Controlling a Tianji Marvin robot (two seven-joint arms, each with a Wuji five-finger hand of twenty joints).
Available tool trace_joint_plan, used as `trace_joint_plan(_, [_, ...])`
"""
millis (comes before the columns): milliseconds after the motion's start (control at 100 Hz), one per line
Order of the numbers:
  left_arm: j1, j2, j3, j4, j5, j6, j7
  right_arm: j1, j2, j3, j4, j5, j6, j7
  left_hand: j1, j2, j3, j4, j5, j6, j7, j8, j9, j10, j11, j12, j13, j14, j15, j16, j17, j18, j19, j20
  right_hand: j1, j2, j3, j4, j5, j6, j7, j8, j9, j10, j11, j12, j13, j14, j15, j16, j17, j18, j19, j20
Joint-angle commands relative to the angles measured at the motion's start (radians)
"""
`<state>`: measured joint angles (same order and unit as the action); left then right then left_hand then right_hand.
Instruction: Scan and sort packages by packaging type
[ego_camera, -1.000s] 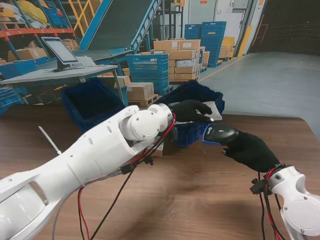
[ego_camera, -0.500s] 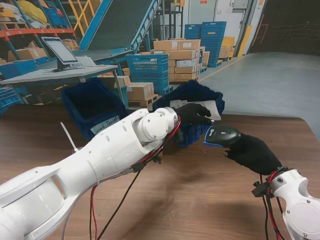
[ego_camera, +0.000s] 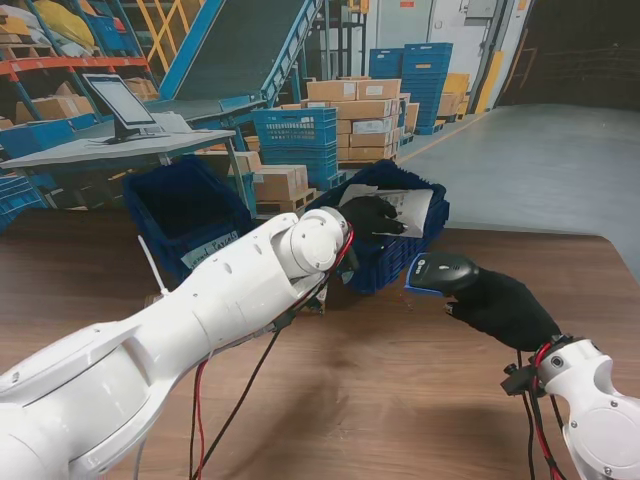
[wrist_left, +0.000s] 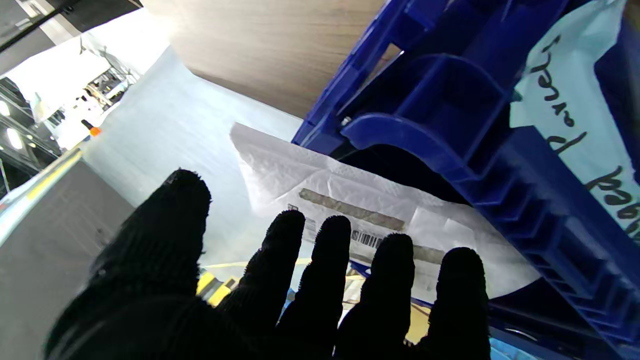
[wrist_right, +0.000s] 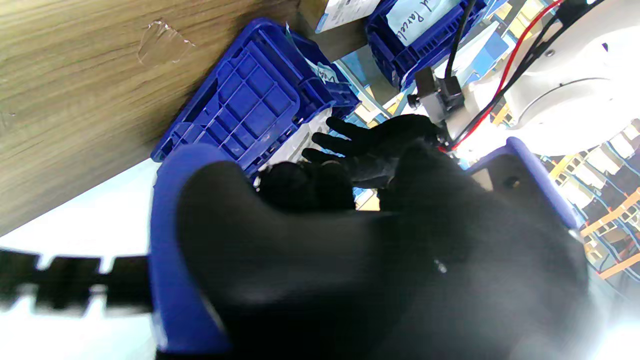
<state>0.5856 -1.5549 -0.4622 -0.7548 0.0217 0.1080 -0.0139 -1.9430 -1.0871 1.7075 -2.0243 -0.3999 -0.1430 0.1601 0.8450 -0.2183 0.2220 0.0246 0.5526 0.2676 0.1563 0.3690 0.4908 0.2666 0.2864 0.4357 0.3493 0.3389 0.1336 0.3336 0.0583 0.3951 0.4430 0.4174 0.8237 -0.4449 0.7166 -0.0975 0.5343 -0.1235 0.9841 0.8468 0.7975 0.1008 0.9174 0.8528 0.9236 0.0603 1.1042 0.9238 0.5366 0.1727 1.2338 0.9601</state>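
Left hand (ego_camera: 372, 216), fingers spread, over barcoded white mailer (wrist_left: 350, 200) (bin tag partly readable); right hand (ego_camera: 505, 305) grips scanner (ego_camera: 440, 270).

The left hand (ego_camera: 372, 216) is sitting over the right bin (ego_camera: 392, 262), with the soft mailer bag (ego_camera: 403, 208) just past its fingers. The right hand (ego_camera: 503, 305) is waiting nearer me, holding the scanner (ego_camera: 438, 270) beside that bin.

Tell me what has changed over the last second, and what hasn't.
The left hand moved lower over the right blue bin, and its fingers are still spread, the mailer lying just beyond them. The right hand kept gripping the scanner, barely moving.
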Motion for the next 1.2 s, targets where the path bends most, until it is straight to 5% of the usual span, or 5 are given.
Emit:
trace_joint_plan(0, [-0.019, -0.027, -0.003, 0.019, -0.011, 0.002, -0.009, -0.004, -0.007, -0.002, -0.008, -0.001, -0.003, 0.011, 0.027, 0.016, 0.002, 0.030, -0.018, 0.019, -0.024, -0.005, -0.036, 0.008, -0.022, -0.009, -0.040, -0.017, -0.024, -0.024, -0.019, -0.032, -0.038, -0.023, 0.109, 0.072, 0.113, -0.014, 0.094, -0.052, 0.025, 0.014, 0.012, 0.019, -0.005, 0.006, 0.006, 0.011, 0.004, -0.002, 0.002, -0.003, 0.014, 0.014])
trace_joint_plan(160, [-0.036, -0.068, -0.011, 0.092, -0.024, -0.006, 0.011, -0.008, -0.007, 0.001, -0.012, -0.001, 0.000, 0.013, 0.027, 0.014, 0.007, 0.029, -0.015, 0.019, -0.024, -0.006, -0.037, 0.009, -0.022, -0.012, -0.060, -0.019, -0.021, -0.044, -0.022, -0.033, -0.043, -0.041, 0.109, 0.073, 0.113, -0.014, 0.094, -0.053, 0.024, 0.014, 0.013, 0.019, -0.004, 0.007, 0.005, 0.011, 0.004, -0.003, 0.002, 0.000, 0.014, 0.014])
trace_joint_plan(350, [-0.041, -0.074, -0.016, 0.113, -0.021, 0.002, 0.017, -0.005, -0.006, 0.000, -0.010, 0.002, 0.001, 0.016, 0.023, 0.014, 0.010, 0.027, -0.018, 0.021, -0.027, -0.007, -0.047, 0.011, -0.027, -0.017, -0.076, -0.024, -0.018, -0.058, -0.030, -0.034, -0.046, -0.055, 0.110, 0.072, 0.113, -0.014, 0.094, -0.052, 0.025, 0.015, 0.012, 0.019, -0.005, 0.007, 0.005, 0.011, 0.003, -0.003, 0.001, -0.002, 0.013, 0.014])
trace_joint_plan(950, [-0.038, -0.037, -0.021, 0.076, -0.034, 0.023, -0.034, -0.004, -0.006, -0.005, -0.017, -0.007, 0.006, 0.012, 0.023, 0.023, 0.000, 0.023, -0.024, 0.020, -0.033, -0.010, -0.057, 0.013, -0.047, -0.031, -0.097, -0.030, -0.022, -0.078, -0.039, -0.023, -0.067, -0.078, 0.110, 0.073, 0.113, -0.014, 0.094, -0.053, 0.025, 0.015, 0.012, 0.020, -0.005, 0.008, 0.006, 0.011, 0.004, -0.003, 0.001, -0.002, 0.012, 0.014])
trace_joint_plan(1190, [-0.016, 0.031, -0.028, -0.044, -0.012, 0.058, -0.045, 0.005, -0.005, -0.012, -0.016, -0.012, 0.006, 0.015, 0.021, 0.029, -0.010, 0.022, -0.026, 0.020, -0.035, -0.010, -0.062, 0.014, -0.054, -0.036, -0.099, -0.029, -0.023, -0.079, -0.039, -0.019, -0.075, -0.078, 0.109, 0.074, 0.112, -0.014, 0.094, -0.053, 0.025, 0.015, 0.013, 0.019, -0.005, 0.008, 0.007, 0.014, 0.004, -0.002, 0.002, -0.001, 0.013, 0.014])
